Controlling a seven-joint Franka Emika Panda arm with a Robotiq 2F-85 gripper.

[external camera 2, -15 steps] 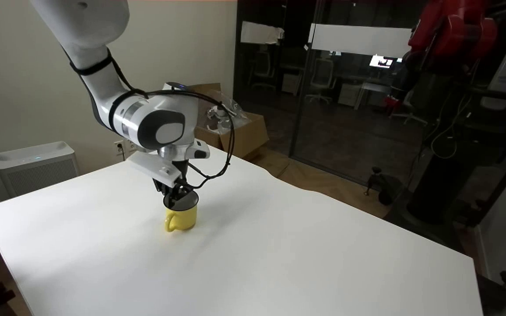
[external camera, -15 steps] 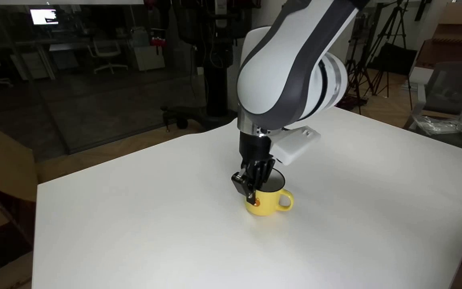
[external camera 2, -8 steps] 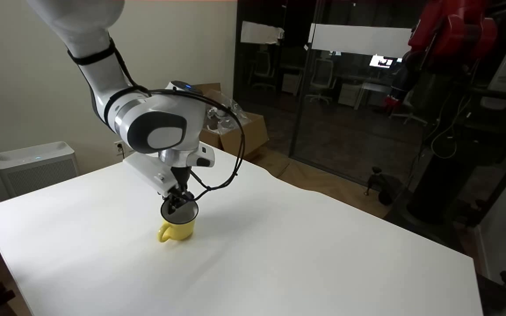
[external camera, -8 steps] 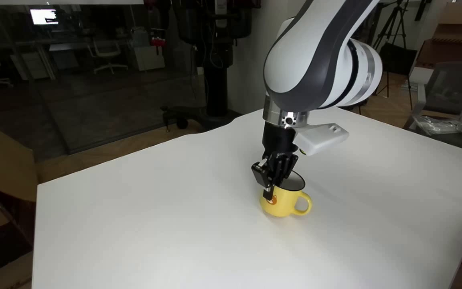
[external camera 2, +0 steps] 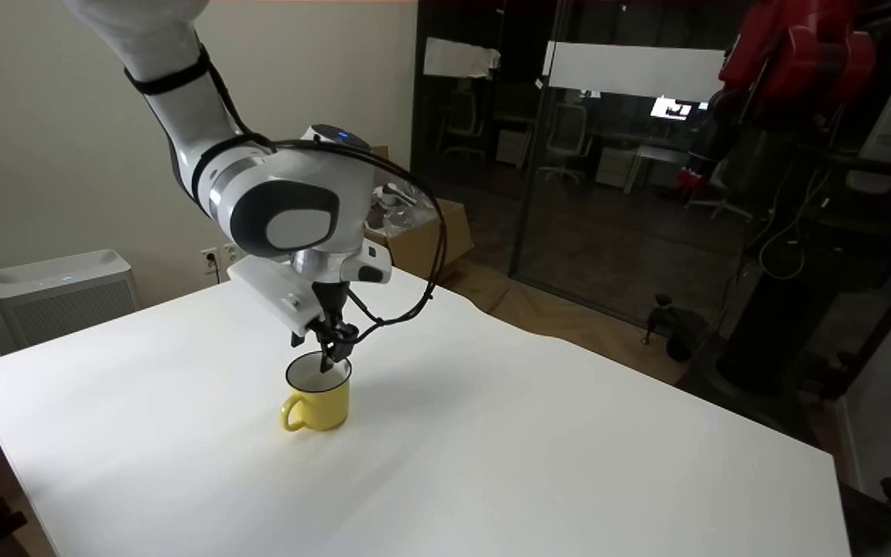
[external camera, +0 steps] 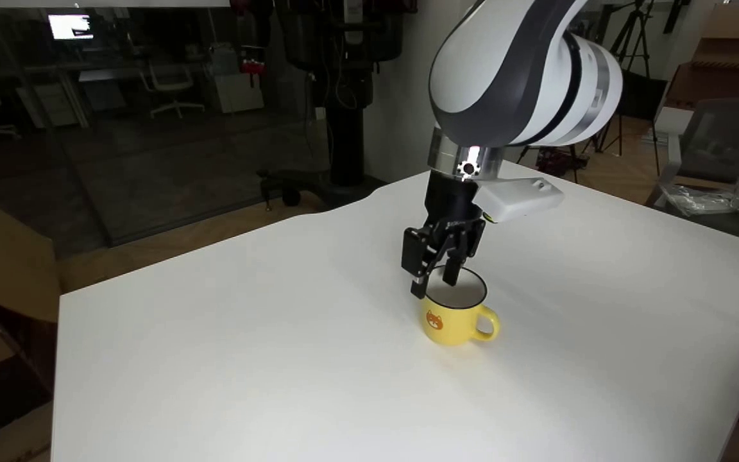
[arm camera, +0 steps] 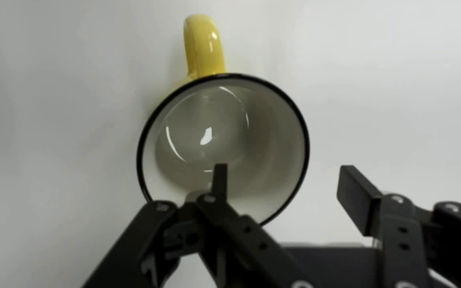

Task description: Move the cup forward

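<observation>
The yellow cup (external camera: 451, 326) with a black rim, pale inside and a small orange animal face stands upright on the white table. Its handle (arm camera: 204, 48) points to the top of the wrist view, and nothing is seen inside the cup. My gripper (external camera: 435, 286) is just above the rim with its jaws spread apart. In the wrist view one fingertip (arm camera: 219, 176) overlaps the cup's mouth, while the opposite finger (arm camera: 356, 200) is outside the rim. Neither finger presses on the wall between them. An exterior view also shows the cup (external camera 2: 326, 408) below the gripper (external camera 2: 312, 354).
The white table (external camera: 247, 359) extends around the cup on all sides. Cardboard boxes stand beyond it, one box (external camera: 13, 263) at the left edge of an exterior view. A black cable (external camera 2: 439, 247) loops out from the arm.
The gripper, shut on the cup's wall before, has let go and risen a little. The cup moved right in an exterior view during the first half second, then settled upright.
</observation>
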